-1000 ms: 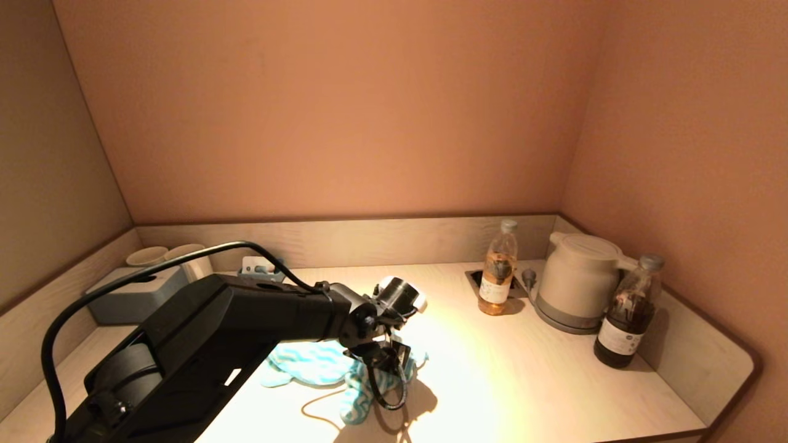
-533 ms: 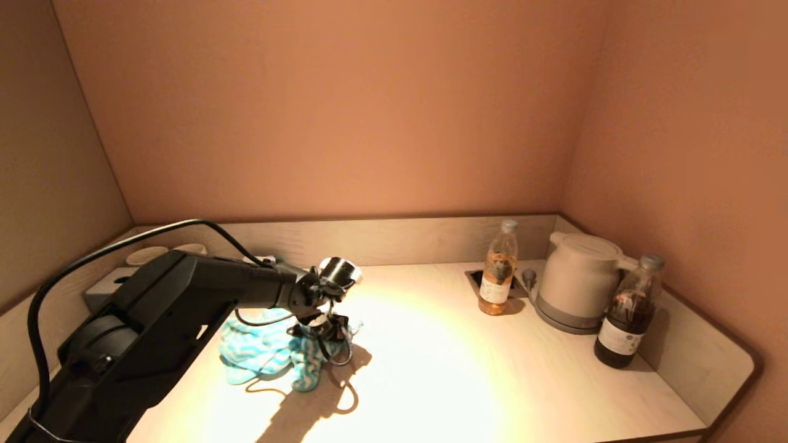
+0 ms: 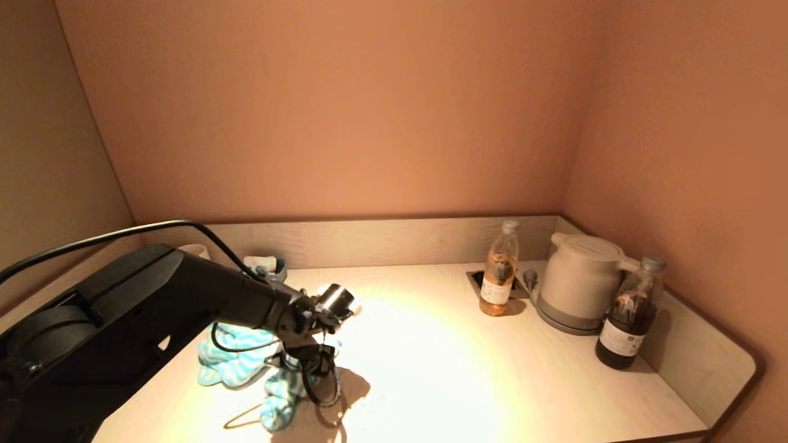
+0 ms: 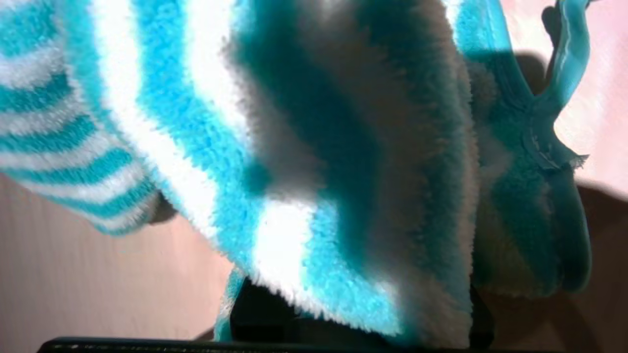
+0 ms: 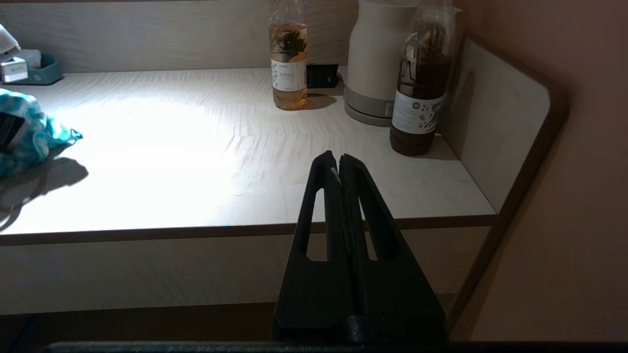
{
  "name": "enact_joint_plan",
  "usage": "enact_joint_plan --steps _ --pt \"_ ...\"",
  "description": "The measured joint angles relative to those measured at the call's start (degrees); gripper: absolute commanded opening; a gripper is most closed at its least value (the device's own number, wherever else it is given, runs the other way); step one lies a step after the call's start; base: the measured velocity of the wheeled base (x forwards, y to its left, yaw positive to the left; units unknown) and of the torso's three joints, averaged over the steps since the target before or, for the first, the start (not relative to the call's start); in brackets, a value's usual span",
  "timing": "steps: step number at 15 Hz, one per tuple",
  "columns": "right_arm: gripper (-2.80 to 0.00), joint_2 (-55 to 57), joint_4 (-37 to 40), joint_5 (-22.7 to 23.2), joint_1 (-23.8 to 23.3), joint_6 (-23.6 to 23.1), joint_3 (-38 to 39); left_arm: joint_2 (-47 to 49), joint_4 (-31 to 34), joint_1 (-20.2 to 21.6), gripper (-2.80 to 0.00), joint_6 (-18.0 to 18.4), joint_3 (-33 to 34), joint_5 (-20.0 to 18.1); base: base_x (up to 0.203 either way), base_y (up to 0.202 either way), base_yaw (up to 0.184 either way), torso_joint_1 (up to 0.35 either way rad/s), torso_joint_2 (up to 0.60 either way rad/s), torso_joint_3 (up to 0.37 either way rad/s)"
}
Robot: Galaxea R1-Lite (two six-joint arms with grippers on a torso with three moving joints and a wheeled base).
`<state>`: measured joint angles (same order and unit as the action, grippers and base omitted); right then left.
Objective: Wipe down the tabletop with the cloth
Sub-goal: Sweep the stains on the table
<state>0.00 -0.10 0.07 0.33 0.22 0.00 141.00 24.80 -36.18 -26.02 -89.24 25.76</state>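
The cloth (image 3: 237,363) is fluffy, striped turquoise and white, and lies bunched on the left front of the pale wooden tabletop (image 3: 468,375). My left gripper (image 3: 311,363) is shut on the cloth and presses it down on the table. In the left wrist view the cloth (image 4: 304,171) fills nearly the whole picture and hides the fingers. My right gripper (image 5: 338,159) is shut and empty, parked in front of the table's front edge at the right. The cloth (image 5: 24,132) shows at the far left of the right wrist view.
An amber bottle (image 3: 498,271), a white kettle (image 3: 578,280) and a dark bottle (image 3: 628,314) stand at the back right by the wall. A small blue tray (image 3: 268,266) and a cup (image 3: 194,249) stand at the back left. A raised rim runs round the tabletop.
My left gripper has dragged the cloth from the table's middle towards the left, then a little towards the front edge. The right arm has not moved.
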Motion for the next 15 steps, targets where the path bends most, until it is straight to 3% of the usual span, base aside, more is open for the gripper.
enact_joint_plan --steps 4,6,11,15 --pt "-2.80 0.00 0.01 -0.01 -0.04 0.01 0.00 -3.15 1.06 -10.98 -2.80 -1.54 1.95 -0.90 0.000 0.000 0.000 0.000 0.00 0.000" --pt "-2.80 0.00 0.05 -0.02 0.02 0.00 0.00 -3.27 0.93 -13.57 -2.80 -1.43 0.07 -1.12 0.000 0.000 0.000 0.000 0.00 0.000" --pt "-2.80 0.00 0.00 0.00 0.00 -0.01 0.00 0.58 0.78 -14.49 -2.80 -0.08 -10.26 -0.89 0.000 0.000 0.000 0.000 0.00 0.000" --pt "-2.80 0.00 0.04 0.00 0.00 0.00 0.00 7.61 -3.83 -14.21 -2.80 6.78 -21.67 -0.32 0.000 0.000 0.000 0.000 0.00 0.000"
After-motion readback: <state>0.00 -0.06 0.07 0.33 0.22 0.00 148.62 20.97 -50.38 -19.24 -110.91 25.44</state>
